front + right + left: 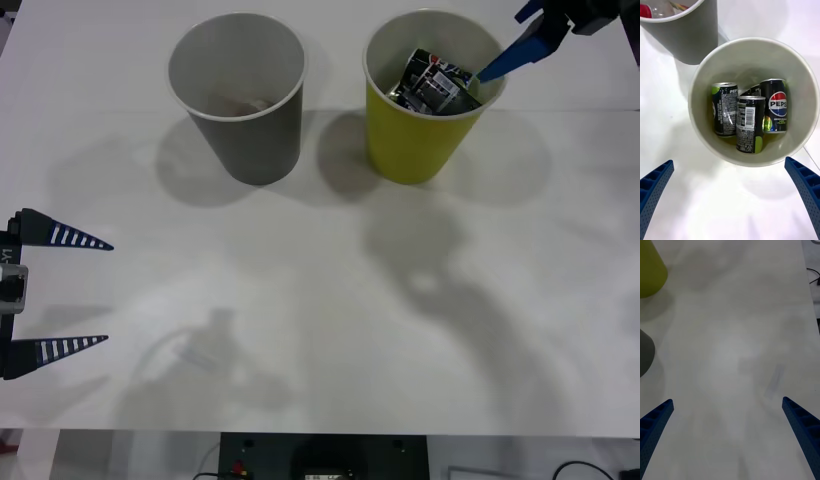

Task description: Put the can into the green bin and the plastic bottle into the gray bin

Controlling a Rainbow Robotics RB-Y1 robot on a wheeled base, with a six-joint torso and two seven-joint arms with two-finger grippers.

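Observation:
The green bin [418, 135] stands at the back right of the table, next to the gray bin [245, 120] on its left. Dark Pepsi cans [432, 82] lie inside the green bin; the right wrist view shows them upright and leaning, one can [749, 123] in the middle. My right gripper [498, 48] hangs open above that bin's right rim, holding nothing [730, 195]. In the gray bin [688, 37], a red cap and clear plastic of a bottle [647, 10] show at the edge. My left gripper [75, 292] waits open at the table's left edge.
The white table [320, 330] stretches wide in front of both bins, with only shadows on it. In the left wrist view, the green bin [649, 270] and the gray bin [644, 352] sit at one side, and the table edge with a cable [812, 275] at the other.

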